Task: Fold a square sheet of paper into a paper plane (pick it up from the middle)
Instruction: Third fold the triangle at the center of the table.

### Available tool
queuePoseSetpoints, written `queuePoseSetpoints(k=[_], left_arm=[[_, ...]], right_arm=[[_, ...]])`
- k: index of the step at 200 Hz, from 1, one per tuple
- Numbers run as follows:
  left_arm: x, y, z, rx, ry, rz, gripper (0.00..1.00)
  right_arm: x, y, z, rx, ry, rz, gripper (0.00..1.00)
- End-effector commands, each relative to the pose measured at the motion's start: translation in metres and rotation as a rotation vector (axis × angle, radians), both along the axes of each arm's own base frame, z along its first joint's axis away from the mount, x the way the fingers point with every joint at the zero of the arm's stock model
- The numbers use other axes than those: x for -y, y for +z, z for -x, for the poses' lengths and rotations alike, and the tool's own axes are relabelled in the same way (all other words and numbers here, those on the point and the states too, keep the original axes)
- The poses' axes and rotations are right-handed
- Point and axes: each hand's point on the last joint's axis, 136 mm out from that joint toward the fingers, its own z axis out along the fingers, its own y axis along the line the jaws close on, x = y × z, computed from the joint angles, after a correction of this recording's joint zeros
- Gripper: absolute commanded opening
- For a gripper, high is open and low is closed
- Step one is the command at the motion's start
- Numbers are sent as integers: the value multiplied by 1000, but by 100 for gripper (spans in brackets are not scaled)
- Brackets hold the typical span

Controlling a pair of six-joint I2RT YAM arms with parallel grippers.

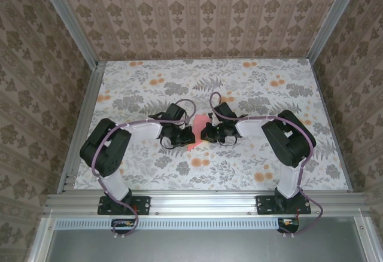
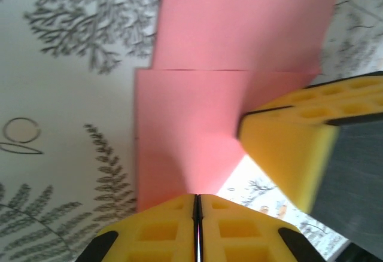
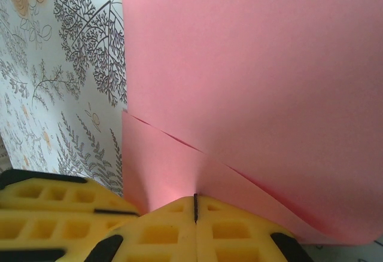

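Note:
The square sheet of paper (image 1: 192,132) is salmon-pink and sits at the table's middle, between the two grippers. It shows two layers, with a fold edge running across the sheet (image 2: 239,29) in the left wrist view. My left gripper (image 1: 186,135) is shut on the sheet's near edge, and its yellow pads (image 2: 161,229) press together with a thin pink line between them. My right gripper (image 1: 203,134) is shut on the sheet (image 3: 251,64) from the other side, close beside the left one. The right gripper's finger (image 2: 299,148) touches the paper in the left wrist view. The paper plane is not finished yet.
The table (image 1: 149,88) has a grey leaf print with orange flower prints (image 1: 200,163). Aluminium rails (image 1: 197,202) run along the near edge, and patterned walls close in the left, right and far sides. Both arms bend inward toward the middle.

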Motion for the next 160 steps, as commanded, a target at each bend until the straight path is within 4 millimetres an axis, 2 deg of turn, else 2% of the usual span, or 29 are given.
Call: queuePoseSetpoints(k=[1,45,86,113,160], left_arm=[[-12,-19,3,-29,28,-70,9],[-23,-40,17,-93,30,-114,7],[-40,-54,34,-140,25,-176,7],[-47,-60,39,-160,29,-192,6],[-46,-57,38,-153,27,-185,6]], right_arm=[[18,-27,10,-60,-40,90,7],[20,-26,7,-49,-34,91,7],[25,-9,-10,33,-16,38,8],[41,-5,-24,50,-56,33,8],[72,-6,-52,67,-150,75,8]])
